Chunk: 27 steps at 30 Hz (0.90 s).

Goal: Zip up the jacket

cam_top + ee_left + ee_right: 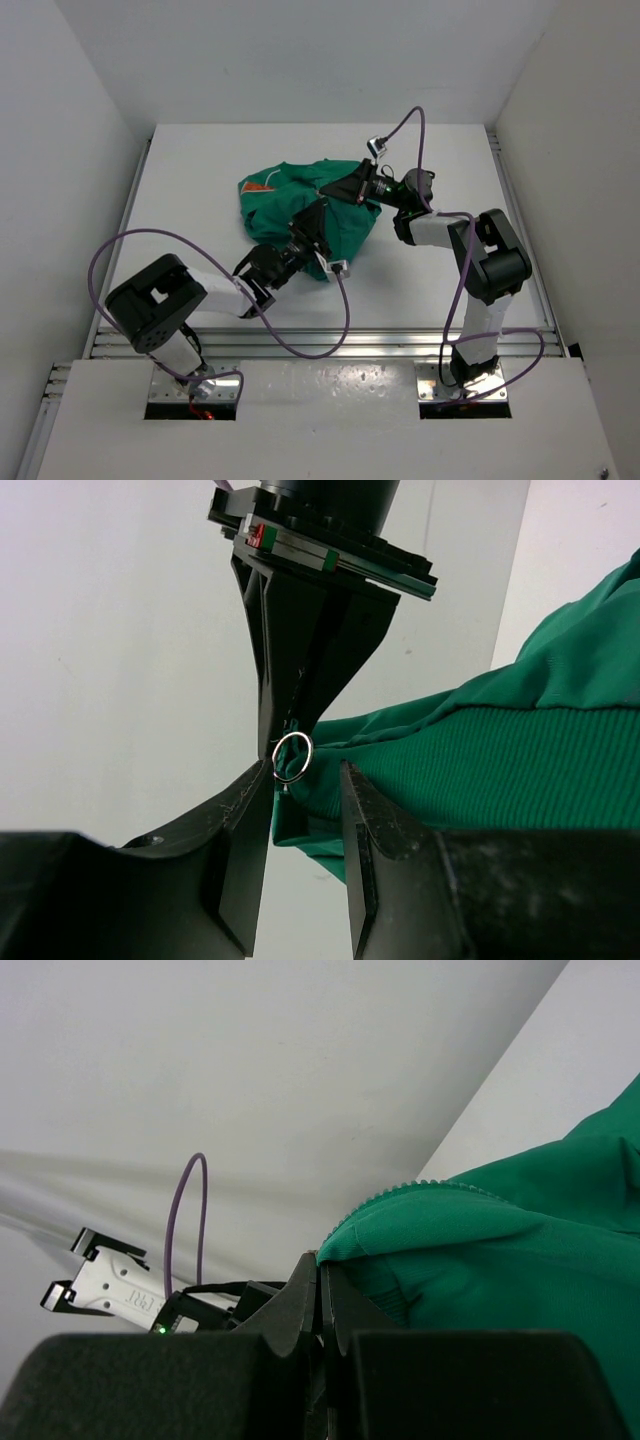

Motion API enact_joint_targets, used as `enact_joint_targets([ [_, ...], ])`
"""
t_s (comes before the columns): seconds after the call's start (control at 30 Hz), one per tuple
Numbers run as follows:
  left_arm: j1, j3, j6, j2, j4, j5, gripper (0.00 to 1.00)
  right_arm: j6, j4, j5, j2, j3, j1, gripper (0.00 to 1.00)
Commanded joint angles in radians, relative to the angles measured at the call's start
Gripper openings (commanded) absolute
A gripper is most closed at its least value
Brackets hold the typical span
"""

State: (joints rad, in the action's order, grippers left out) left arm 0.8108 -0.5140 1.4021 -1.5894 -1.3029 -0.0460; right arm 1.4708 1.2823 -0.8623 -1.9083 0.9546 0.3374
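The jacket [300,195] lay crumpled in a heap near the middle of the table [200,160], with both arms reaching in over its middle so that their tips almost met. In the left wrist view the left gripper [307,780] stood narrow, the small metal ring of the zip pull at the gap between its fingertips [365,825]. It was still part open, not yet pinching anything. The right gripper [284,730] came down just above the ring from the far side, its jaws closed to a sliver and seemingly holding the jacket's edge by the zip. The right wrist view agreed: its fingers [305,1295] were pressed together at the jacket's edge, and a row of zip teeth [430,1184] ran up and away from them along the fold. So the ring sat between the two sets of tips, touching or nearly touching both. The zip line led off from the right gripper into the heap, where the overhead view lost it among the folds. The left arm was the one on the pull. The next move would probably call for it to close on the ring and draw it along the teeth, while the right anchored the cloth and kept the track taut.
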Motion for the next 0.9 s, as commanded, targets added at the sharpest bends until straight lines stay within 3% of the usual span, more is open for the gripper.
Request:
enact_joint_targets([
  [0.0, 0.013, -0.041, 0.005, -0.015, -0.174, -0.002, 0.38, 0.006, 0.158, 0.02, 0.003, 0.001, 0.008, 0.0],
  [0.87, 0.013, -0.069, 0.024, -0.023, -0.183, -0.031, 0.32, 0.0, 0.16, 0.02, 0.003, -0.001, 0.008, 0.0],
])
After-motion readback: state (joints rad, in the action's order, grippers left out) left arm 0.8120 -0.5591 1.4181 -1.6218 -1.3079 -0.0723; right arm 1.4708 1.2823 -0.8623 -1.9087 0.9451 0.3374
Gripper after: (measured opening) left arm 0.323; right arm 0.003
